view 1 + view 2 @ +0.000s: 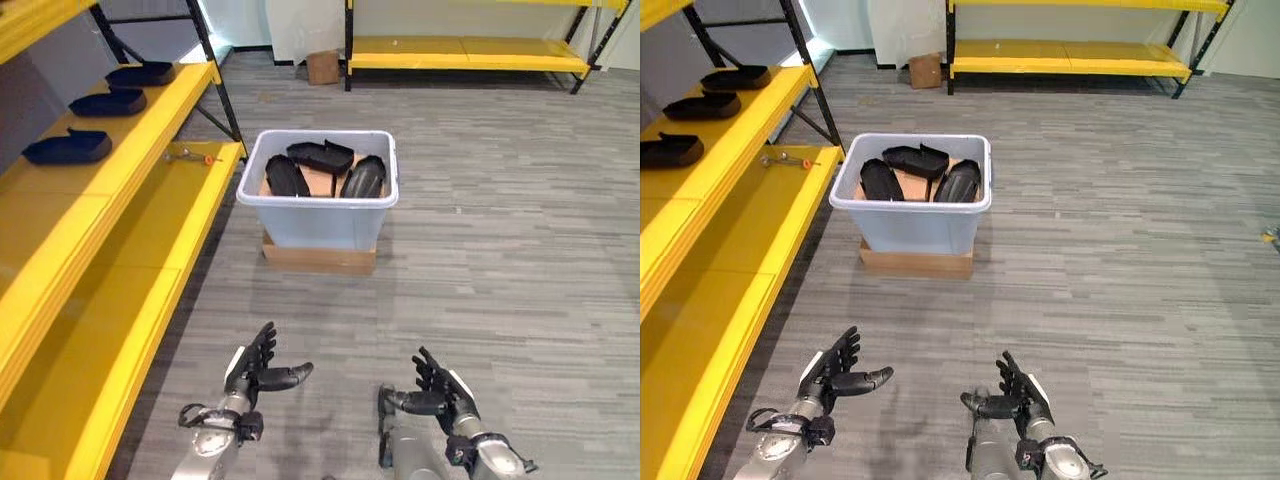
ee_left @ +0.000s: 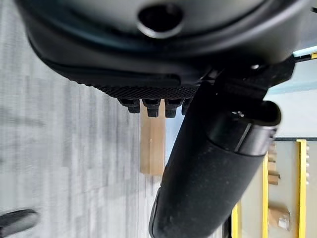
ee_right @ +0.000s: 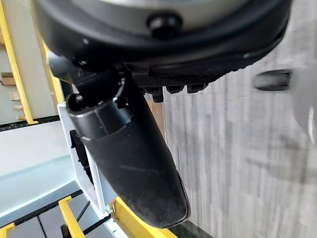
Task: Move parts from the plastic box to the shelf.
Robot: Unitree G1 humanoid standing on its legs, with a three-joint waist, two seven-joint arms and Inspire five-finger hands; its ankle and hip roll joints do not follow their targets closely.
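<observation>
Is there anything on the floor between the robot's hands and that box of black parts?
Nothing visible. Bare grey floor lies between the open left hand, the open right hand and the plastic box holding the black parts.

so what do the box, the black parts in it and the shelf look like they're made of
The box looks like pale, slightly translucent plastic with a smooth rolled rim. The black parts inside it look like moulded plastic or rubber, matte with a faint sheen on the curves; which one is hard to tell. The shelf has glossy yellow boards, probably painted metal or coated wood, on black frame posts that look like painted steel.
</observation>
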